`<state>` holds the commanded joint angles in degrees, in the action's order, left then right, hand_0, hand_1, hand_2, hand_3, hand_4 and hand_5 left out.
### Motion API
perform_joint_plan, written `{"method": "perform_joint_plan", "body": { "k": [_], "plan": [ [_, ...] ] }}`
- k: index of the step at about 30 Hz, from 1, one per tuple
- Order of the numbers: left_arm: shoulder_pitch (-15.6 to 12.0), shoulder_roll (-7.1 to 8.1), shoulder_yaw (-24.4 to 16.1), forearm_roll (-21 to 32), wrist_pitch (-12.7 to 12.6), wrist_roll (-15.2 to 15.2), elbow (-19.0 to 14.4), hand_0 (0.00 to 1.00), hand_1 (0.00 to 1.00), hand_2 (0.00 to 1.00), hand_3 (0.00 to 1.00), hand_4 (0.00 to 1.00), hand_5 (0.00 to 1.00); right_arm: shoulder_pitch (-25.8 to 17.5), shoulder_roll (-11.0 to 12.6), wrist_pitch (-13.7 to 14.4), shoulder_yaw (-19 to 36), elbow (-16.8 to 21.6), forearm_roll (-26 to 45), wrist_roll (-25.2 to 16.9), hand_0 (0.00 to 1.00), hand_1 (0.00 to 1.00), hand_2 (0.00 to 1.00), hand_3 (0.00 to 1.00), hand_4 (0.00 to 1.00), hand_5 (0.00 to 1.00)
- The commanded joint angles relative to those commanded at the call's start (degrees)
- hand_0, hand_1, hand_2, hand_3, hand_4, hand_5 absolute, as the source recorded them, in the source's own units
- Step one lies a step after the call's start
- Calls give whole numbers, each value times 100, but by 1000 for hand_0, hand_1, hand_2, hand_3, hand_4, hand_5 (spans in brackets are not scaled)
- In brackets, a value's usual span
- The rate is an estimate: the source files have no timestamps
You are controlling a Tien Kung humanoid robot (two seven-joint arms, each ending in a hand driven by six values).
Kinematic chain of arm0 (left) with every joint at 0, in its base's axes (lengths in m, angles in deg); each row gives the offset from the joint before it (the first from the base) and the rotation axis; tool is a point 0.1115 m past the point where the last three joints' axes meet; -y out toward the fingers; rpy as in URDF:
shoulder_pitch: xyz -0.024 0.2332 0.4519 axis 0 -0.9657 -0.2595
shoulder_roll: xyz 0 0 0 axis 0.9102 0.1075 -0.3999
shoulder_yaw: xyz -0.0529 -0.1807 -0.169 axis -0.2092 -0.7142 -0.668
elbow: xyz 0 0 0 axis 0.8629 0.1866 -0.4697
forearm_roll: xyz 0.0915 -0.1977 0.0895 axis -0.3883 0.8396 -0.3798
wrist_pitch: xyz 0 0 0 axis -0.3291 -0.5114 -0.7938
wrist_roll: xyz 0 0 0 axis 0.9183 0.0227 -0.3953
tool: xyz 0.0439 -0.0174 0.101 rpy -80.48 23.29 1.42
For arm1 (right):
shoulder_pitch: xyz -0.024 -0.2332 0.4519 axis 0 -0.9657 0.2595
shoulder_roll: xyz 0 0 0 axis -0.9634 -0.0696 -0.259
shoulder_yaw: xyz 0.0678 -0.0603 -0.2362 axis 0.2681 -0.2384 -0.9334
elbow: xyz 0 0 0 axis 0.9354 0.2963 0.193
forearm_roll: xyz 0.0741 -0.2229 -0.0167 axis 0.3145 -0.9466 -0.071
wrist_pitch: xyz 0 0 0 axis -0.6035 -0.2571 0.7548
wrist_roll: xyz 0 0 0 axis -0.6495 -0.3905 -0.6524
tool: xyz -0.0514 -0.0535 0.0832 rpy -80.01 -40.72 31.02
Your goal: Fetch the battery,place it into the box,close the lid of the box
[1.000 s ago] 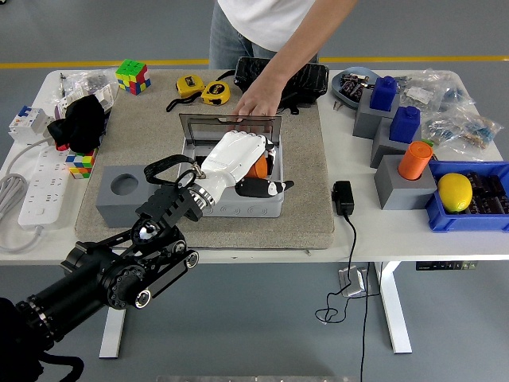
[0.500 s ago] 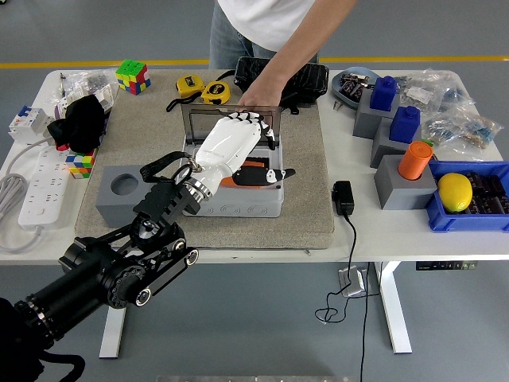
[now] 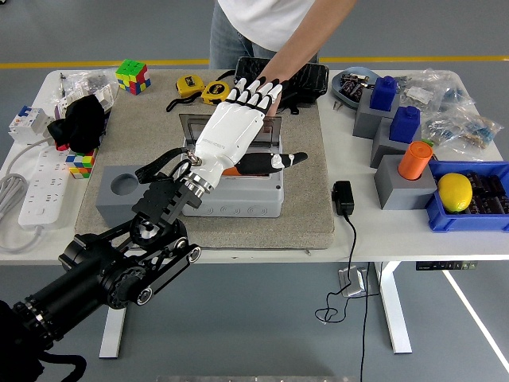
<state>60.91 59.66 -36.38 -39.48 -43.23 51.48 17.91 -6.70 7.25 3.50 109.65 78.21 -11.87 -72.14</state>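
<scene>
A long white rectangular table is set on a smooth grey floor. Behind the table, a yellow painted line is seen running across the floor. Below the table, white metal legs are shown, and a white diagonal stripe is marked on the floor near them. Even, soft light is cast throughout.

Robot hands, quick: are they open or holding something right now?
Left hand: open, fingers stretched flat over the grey box, holding nothing.
Right hand: not in view.
</scene>
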Motion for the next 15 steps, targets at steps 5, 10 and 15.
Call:
{"method": "perform_joint_plan", "body": {
  "k": [5,10,15],
  "plan": [
    [-25,19,-124,190,185,-76,-124,998,998,998,998,998,998,5,-6,5,3,0,4,-4,995,915,838,897,998,998],
    [-145,124,-308,760,673,-36,-476,998,998,998,998,998,998,4,-11,5,56,0,-29,5,995,915,838,896,998,998],
    [-336,216,-566,1059,1063,152,-867,998,998,998,990,998,998,-4,-26,3,54,0,9,-20,995,915,837,896,998,998]
  ]
}}
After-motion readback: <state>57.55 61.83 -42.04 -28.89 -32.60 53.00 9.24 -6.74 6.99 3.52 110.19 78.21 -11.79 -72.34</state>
